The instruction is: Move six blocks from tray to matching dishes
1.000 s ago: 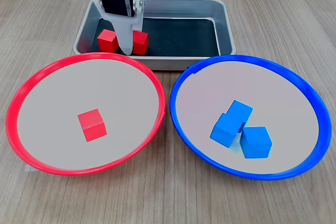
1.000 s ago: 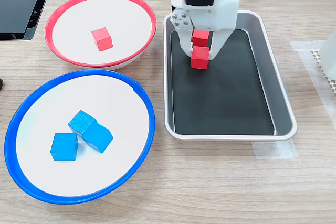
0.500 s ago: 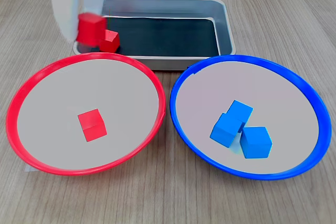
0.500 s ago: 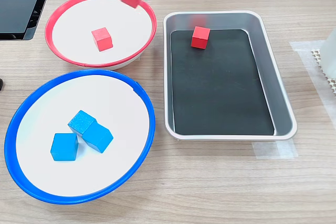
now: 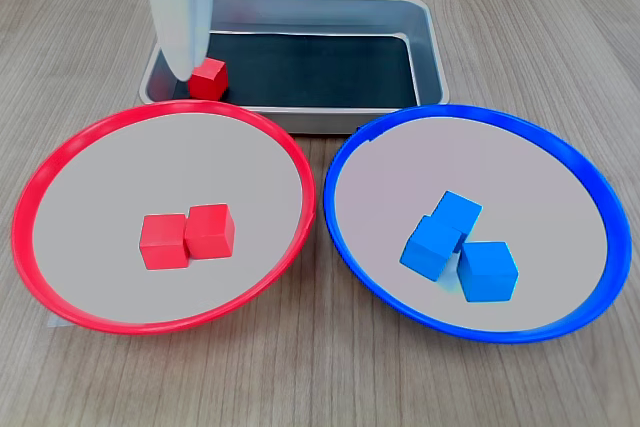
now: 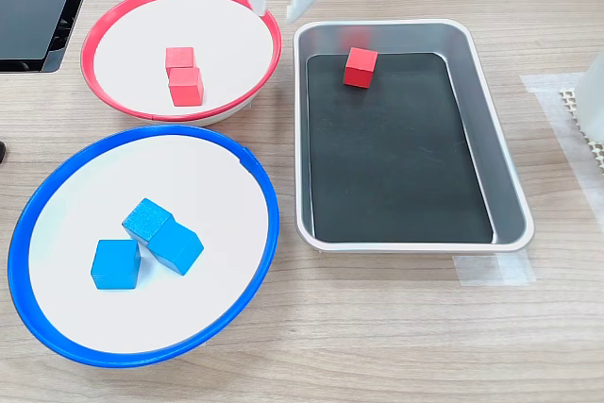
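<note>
red matte cube (image 6: 360,66), the last one, sat in your silver metal tray's (image 6: 505,197) far corner, to the second exterior view's right of your white end effector (image 6: 276,3), which hung spread and empty.

A pale wood-grain worktop (image 6: 396,327) carries everything in both exterior views. Directly on it in the second exterior view lie the red-rimmed dish (image 6: 113,21) at the upper left of the frame, the blue-rimmed dish (image 6: 38,224) at the lower left, and the silver tray (image 6: 510,205) right of centre, just beside both dishes. A strip of clear tape (image 6: 493,270) sits on the wood at the tray's lower right corner. A dark flat object (image 6: 33,7) lies at the upper left edge, and a white perforated base (image 6: 585,120) at the right edge.
</note>
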